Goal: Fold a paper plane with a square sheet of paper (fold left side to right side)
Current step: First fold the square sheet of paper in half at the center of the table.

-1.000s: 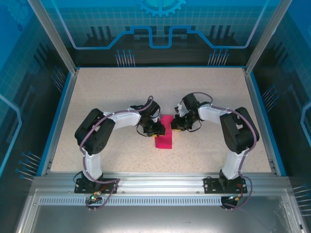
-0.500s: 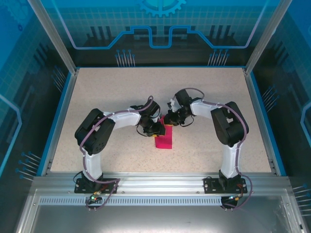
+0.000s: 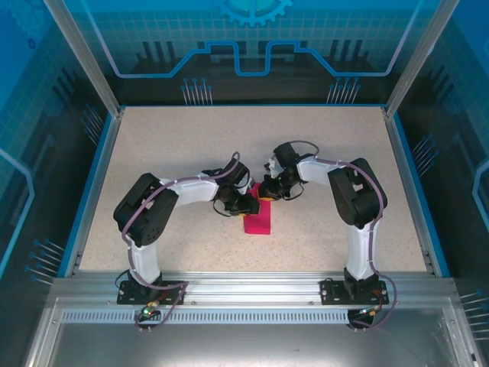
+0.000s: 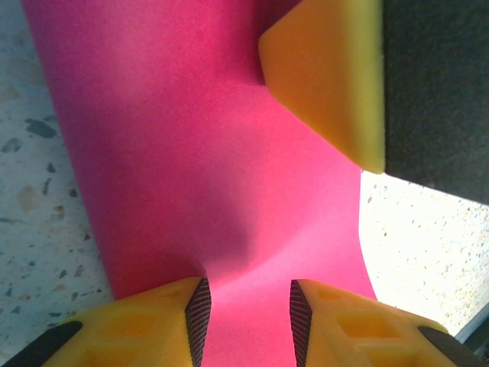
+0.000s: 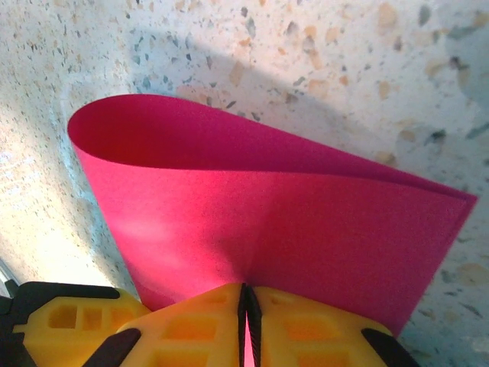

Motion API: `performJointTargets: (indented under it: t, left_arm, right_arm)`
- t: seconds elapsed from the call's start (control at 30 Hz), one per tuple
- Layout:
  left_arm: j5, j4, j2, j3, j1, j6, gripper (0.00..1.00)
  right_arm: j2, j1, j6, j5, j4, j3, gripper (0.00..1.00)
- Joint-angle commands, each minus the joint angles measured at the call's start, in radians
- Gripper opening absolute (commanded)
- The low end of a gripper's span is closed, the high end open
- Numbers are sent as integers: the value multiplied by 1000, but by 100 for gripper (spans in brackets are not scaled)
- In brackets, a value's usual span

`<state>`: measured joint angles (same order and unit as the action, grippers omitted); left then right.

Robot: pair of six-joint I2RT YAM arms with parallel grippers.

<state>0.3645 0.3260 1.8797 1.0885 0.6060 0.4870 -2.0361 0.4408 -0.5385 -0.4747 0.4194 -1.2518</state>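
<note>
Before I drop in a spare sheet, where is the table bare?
Bare: the table left of the left arm, right of the right arm, the far strip beyond both, the near strip by the rail. Crowded: centre, around the pink paper.

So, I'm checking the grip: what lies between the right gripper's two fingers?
Only a thin gap, with the far end of the square sheet of paper under them where the right gripper presses; the right wrist view shows it.

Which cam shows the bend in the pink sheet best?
Right wrist: the sheet lies doubled over, its rounded, uncreased bend at left, with the right tool shut and pressing on its top surface. Left wrist sees it close up as pink surface, without the bend's profile. Top external gives a pink strip, too small to read the bend.
</note>
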Motion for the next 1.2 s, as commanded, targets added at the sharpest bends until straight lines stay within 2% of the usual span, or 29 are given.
performJointTargets:
  t: [0.0, 0.43, 0.93, 1.17]
  left_arm:
    - [38, 28, -44, -91, 23, -46, 39]
    - [82, -82, -143, -247, 80, -54, 39]
    - [81, -136, -209, -379, 139, 0, 39]
    - [92, -136, -295, -401, 148, 12, 41]
  right_arm:
    - [-71, 11, -23, 108, 68, 20, 13]
    - [-82, 12, -28, 108, 78, 18, 13]
    - [-87, 12, -22, 102, 78, 17, 13]
    - [-84, 15, -18, 95, 71, 18, 13]
